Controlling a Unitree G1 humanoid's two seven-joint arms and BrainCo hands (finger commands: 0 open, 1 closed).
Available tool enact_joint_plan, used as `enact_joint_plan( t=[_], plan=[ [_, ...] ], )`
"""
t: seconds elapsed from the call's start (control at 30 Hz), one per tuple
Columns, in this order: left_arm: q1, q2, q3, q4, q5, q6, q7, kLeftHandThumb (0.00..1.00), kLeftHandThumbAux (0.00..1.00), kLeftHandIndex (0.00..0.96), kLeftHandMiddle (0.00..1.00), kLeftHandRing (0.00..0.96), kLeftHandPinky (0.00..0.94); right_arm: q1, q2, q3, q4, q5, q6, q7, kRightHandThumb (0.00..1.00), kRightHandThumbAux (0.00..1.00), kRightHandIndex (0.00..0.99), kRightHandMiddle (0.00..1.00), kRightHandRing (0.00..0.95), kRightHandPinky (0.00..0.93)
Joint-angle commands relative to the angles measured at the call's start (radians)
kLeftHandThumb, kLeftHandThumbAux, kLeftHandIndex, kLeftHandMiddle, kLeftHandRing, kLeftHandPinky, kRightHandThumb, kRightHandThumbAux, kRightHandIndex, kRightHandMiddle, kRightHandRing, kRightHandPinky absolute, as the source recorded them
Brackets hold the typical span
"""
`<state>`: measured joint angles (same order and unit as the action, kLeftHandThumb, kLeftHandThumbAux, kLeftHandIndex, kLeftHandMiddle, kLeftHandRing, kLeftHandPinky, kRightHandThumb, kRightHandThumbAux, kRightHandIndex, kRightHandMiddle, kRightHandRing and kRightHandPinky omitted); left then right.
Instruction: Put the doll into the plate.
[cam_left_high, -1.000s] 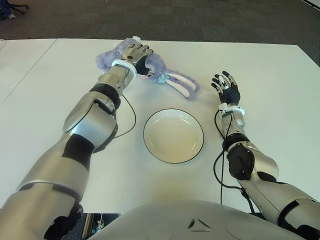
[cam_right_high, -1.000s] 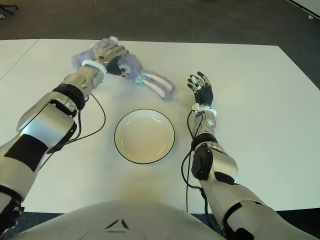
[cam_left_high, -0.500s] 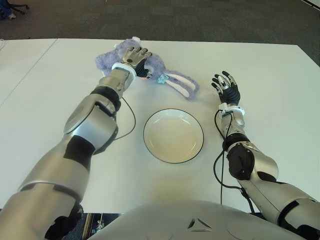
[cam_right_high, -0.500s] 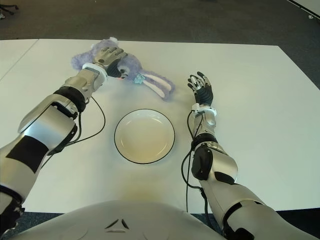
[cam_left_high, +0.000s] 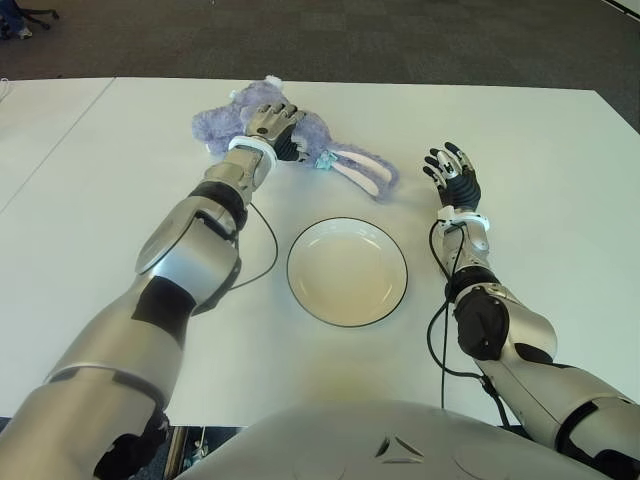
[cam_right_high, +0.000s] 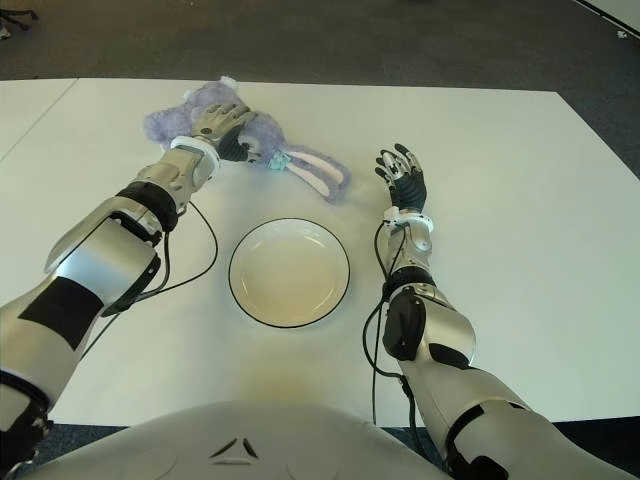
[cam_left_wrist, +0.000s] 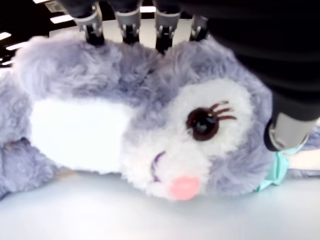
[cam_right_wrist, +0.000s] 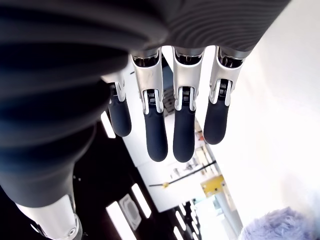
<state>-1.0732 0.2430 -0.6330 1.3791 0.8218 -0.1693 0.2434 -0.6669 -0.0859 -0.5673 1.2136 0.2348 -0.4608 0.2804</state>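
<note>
A purple and white plush rabbit doll (cam_left_high: 218, 127) lies on the far part of the white table (cam_left_high: 540, 160), its long ears (cam_left_high: 365, 172) pointing right. My left hand (cam_left_high: 275, 122) lies over the doll's head. In the left wrist view its fingers (cam_left_wrist: 91, 24) press into the fur on the doll (cam_left_wrist: 165, 130) and the thumb (cam_left_wrist: 287, 131) sits by the cheek. An empty white plate (cam_left_high: 347, 272) with a dark rim stands nearer to me, below the ears. My right hand (cam_left_high: 452, 172) shows to the right of the ears, fingers (cam_right_wrist: 165, 125) partly bent, holding nothing.
A black cable (cam_left_high: 262, 250) loops on the table between my left arm and the plate. Dark carpet (cam_left_high: 400, 40) begins past the table's far edge. A seam (cam_left_high: 60, 140) runs through the tabletop at the left.
My left hand has come down a little over the doll's head and its fingers have stayed spread. The right hand and plate have not moved.
</note>
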Motion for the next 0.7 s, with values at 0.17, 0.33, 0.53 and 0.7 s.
enact_joint_plan(
  t=[0.17,0.33,0.53,0.7],
  plan=[
    [0.128,-0.065,0.015,0.033,-0.011,0.025,-0.049,0.191,0.530,0.102,0.039,0.058,0.106,0.239,0.100,-0.022,0.140,0.025,0.120,-0.028,0.169,0.789,0.228,0.348,0.353,0.329],
    [0.139,-0.066,0.014,0.034,0.001,0.038,-0.032,0.208,0.554,0.163,0.132,0.153,0.220,0.241,0.101,-0.019,0.141,0.022,0.121,-0.032,0.139,0.777,0.219,0.344,0.350,0.327],
    [0.140,-0.063,0.007,0.035,0.015,0.062,-0.024,0.388,0.614,0.283,0.195,0.168,0.160,0.244,0.104,-0.023,0.140,0.026,0.115,-0.023,0.150,0.781,0.222,0.344,0.357,0.346],
    [0.151,-0.046,0.024,0.035,0.003,0.069,-0.014,0.710,0.691,0.423,0.245,0.202,0.201,0.245,0.107,-0.024,0.140,0.027,0.110,-0.020,0.160,0.784,0.226,0.342,0.357,0.356]
  ],
)
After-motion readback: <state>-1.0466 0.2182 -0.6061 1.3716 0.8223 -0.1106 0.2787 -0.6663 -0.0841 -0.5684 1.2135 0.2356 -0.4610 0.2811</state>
